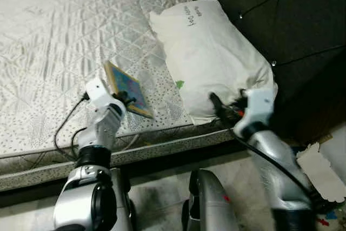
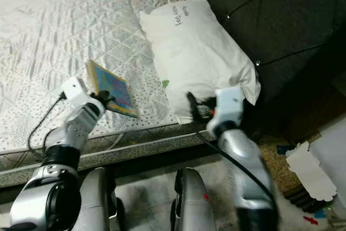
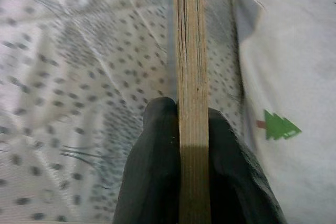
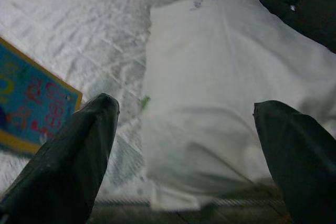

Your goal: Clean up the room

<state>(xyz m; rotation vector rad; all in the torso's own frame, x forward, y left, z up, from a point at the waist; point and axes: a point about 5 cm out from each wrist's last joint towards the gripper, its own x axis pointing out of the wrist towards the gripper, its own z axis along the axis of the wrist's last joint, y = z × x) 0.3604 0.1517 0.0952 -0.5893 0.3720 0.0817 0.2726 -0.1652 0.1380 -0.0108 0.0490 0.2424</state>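
Observation:
A thin picture book (image 1: pixel 127 87) with a blue cover and yellow border is held tilted above the mattress (image 1: pixel 48 36) near its front edge. My left gripper (image 1: pixel 125 100) is shut on the book's near edge; the left wrist view looks along the book's edge (image 3: pixel 191 77) with one black finger on each side. A white pillow (image 1: pixel 211 52) lies to the right, by the headboard. My right gripper (image 1: pixel 223 110) stands open at the pillow's near end, its fingers (image 4: pixel 79 150) spread wide before the pillow (image 4: pixel 220 98).
A dark tufted headboard (image 1: pixel 281 20) rises behind the pillow. Torn cardboard (image 1: pixel 321 171) and small litter lie on the floor at the right. The bed frame's edge (image 1: pixel 162 147) runs just in front of my arms.

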